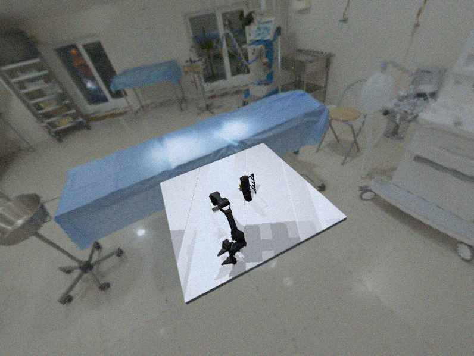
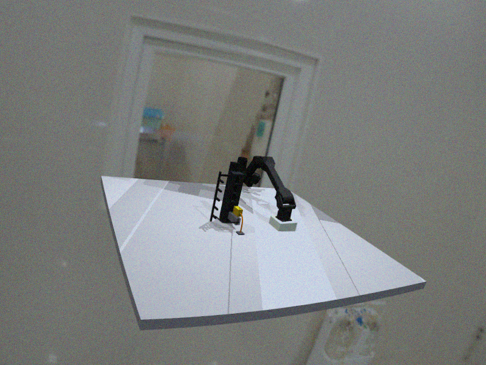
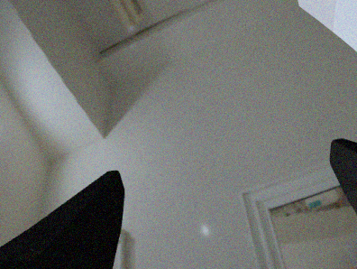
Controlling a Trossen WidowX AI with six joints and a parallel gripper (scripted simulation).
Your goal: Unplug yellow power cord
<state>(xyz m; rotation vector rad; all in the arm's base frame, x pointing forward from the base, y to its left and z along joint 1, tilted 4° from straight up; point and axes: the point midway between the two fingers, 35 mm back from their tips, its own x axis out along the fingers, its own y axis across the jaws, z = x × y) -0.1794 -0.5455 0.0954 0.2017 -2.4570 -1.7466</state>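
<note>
A black power strip [image 1: 245, 188] [image 2: 231, 192] stands upright on the white table [image 1: 306, 206] [image 2: 176, 274]. The yellow plug [image 2: 237, 210] sits against the strip's lower end, and its orange cord [image 2: 242, 223] hangs down to the table. In the top view only a yellow speck [image 1: 239, 187] shows at the strip's edge. My gripper [image 1: 226, 257] [image 3: 227, 166] is open and empty. It is well away from the strip. The wrist view shows only walls between the two dark fingers.
A black ladder-like rack [image 1: 251, 182] [image 2: 217, 196] stands right beside the strip. Around the table are a long blue-draped bed [image 1: 153, 161], a stool [image 1: 345, 115] and a wheeled stand [image 1: 86, 264].
</note>
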